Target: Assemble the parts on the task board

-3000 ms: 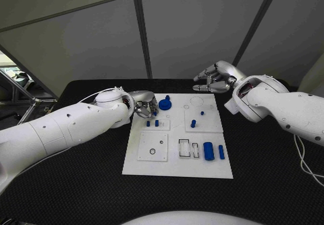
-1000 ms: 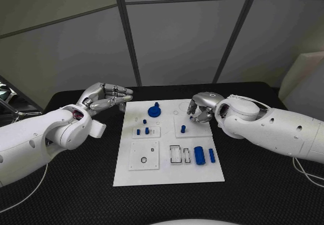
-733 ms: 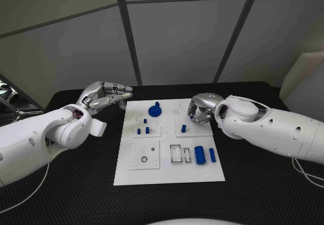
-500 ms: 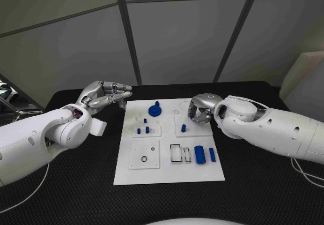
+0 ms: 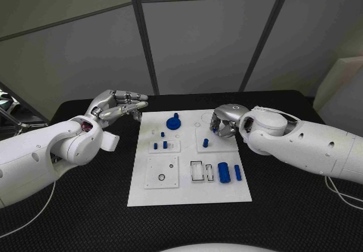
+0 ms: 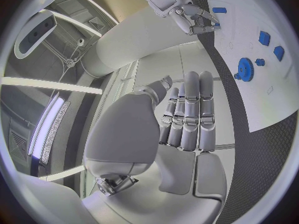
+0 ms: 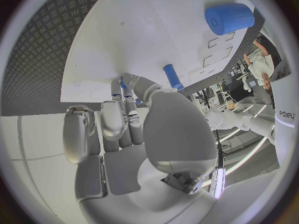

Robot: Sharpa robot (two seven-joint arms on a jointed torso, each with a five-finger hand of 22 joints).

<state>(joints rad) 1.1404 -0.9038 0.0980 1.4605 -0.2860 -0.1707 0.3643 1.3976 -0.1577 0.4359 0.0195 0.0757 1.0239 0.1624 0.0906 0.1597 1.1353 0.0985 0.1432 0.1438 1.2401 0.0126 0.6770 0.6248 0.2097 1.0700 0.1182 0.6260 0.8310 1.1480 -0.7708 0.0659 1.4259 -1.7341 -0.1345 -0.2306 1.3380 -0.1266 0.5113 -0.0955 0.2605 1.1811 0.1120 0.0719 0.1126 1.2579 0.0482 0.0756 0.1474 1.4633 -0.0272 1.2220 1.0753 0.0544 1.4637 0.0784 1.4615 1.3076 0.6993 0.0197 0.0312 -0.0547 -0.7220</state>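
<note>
The white task board (image 5: pixel 189 186) lies mid-table. On its far right, my right hand (image 5: pixel 224 123) curls down, thumb and a finger pinching a small blue peg (image 7: pixel 123 82). Another blue peg (image 5: pixel 205 142) stands just beside it, also seen as the peg (image 7: pixel 173 77). A blue gear (image 5: pixel 173 124) stands at the far middle. Small blue pegs (image 5: pixel 159 146) stand left of centre. A thick blue cylinder (image 5: pixel 224 172) and a slim blue bar (image 5: pixel 237 172) lie at the near right. My left hand (image 5: pixel 117 107) hovers off the board's far left corner, fingers straight, holding nothing.
The black table (image 5: pixel 83 210) surrounds the board, with free room on both sides and in front. A white sub-plate with a ring hole (image 5: pixel 162 173) sits at the board's near left. Grey wall panels stand behind the table.
Three seconds ago my left hand was at the gear and my right hand was raised beyond the board. Since then the left has drawn off the board. The right has come down onto the peg.
</note>
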